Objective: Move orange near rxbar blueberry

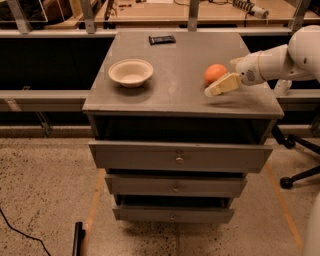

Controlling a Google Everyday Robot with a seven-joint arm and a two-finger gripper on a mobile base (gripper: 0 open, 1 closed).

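The orange (214,73) sits on the grey cabinet top (175,65) towards the right. The rxbar blueberry (162,39), a dark flat bar, lies at the back edge of the top, well apart from the orange. My gripper (218,80) reaches in from the right on a white arm and is open at the orange. Its near cream finger (222,85) lies just in front of and to the right of the fruit. The far finger shows to the right of the orange.
A cream-white shallow bowl (130,72) stands on the left part of the top. Below are three drawers (177,159), pulled slightly out. A chair base (295,175) stands on the floor at the right. A workbench (200,12) runs behind the cabinet.
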